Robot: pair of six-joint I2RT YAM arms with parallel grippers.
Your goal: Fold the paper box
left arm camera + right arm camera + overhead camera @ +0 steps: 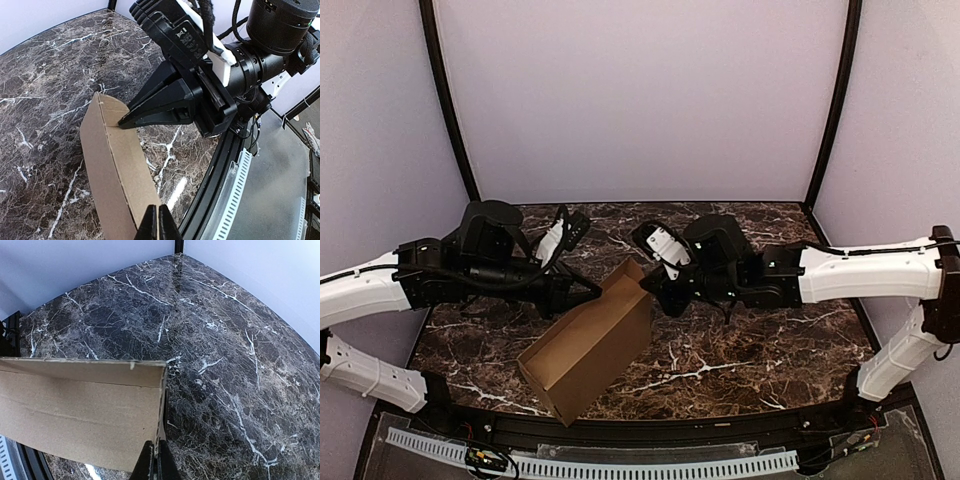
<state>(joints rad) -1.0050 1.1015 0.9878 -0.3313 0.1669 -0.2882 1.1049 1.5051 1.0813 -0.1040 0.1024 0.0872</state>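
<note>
Paper box (588, 352) held above marble table (750, 365): left claw (156, 215) clamped on one wall rim; right claw (157, 452) clamped on end corner

The paper box (588, 345) is plain brown cardboard, unprinted, a shade darker inside where it's shadowed. The bench (750, 350) is dark brown-black marble, shot through with thin white veins. The left arm (360, 290) and right arm (865, 272) are white along their long links and matt black towards the wrists; the fingers (149, 227) are black too. The walls (640, 100) are pale lilac-grey, with black posts (450, 110) in the corners.
</note>
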